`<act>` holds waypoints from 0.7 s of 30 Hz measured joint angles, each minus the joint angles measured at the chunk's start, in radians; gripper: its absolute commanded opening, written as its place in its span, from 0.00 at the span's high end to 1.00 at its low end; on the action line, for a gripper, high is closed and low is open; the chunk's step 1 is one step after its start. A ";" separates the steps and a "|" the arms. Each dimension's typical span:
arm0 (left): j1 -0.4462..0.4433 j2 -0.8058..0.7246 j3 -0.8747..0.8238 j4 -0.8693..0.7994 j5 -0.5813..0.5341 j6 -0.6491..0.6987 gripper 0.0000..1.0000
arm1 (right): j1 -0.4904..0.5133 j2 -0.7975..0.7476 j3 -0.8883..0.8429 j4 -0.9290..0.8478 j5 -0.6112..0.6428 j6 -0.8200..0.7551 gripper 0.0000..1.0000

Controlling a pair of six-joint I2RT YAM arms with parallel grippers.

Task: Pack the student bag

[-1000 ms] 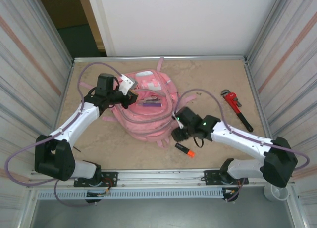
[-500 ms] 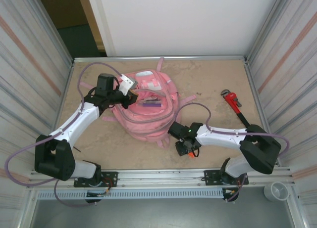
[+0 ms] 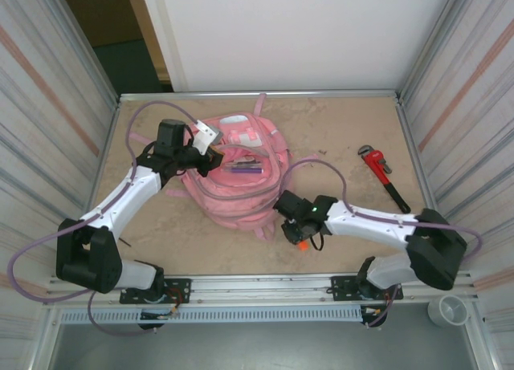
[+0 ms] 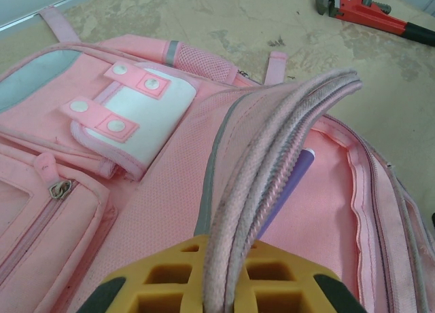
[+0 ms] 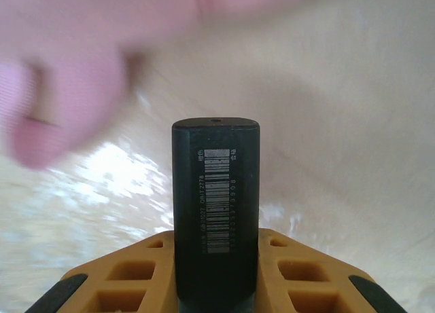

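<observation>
The student bag point(image 3: 237, 181) is a pink backpack lying flat at the table's centre left, its main compartment held open. My left gripper point(image 3: 207, 155) is shut on the bag's zip-edged opening rim point(image 4: 272, 143), lifting it. A purple item point(image 4: 301, 165) lies inside the opening. Just off the bag's near right corner, my right gripper point(image 3: 295, 228) is shut on a black marker point(image 5: 216, 184) with a barcode label. The marker's orange end point(image 3: 303, 244) pokes out below the gripper. The pink fabric point(image 5: 75, 48) is blurred at the upper left of the right wrist view.
A red pipe wrench point(image 3: 384, 176) with a black handle lies on the table to the right, also at the top right of the left wrist view point(image 4: 367, 6). Striped walls close in the table on both sides. Bare tabletop point(image 3: 345, 129) lies behind the right arm.
My right gripper swung down onto the marker lying near the front edge, closed on it, and now carries it slightly toward the bag. The left arm has not moved.
</observation>
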 measured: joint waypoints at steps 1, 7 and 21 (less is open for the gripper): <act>0.000 0.000 0.000 0.000 0.003 0.000 1.00 | -0.009 -0.034 0.025 0.017 -0.010 -0.045 0.84; 0.000 0.000 0.000 0.000 0.027 0.000 1.00 | -0.055 -0.069 0.192 0.200 -0.102 -0.443 0.82; 0.002 0.000 0.000 0.001 0.032 -0.008 1.00 | -0.145 0.379 0.474 0.430 -0.235 -1.069 0.79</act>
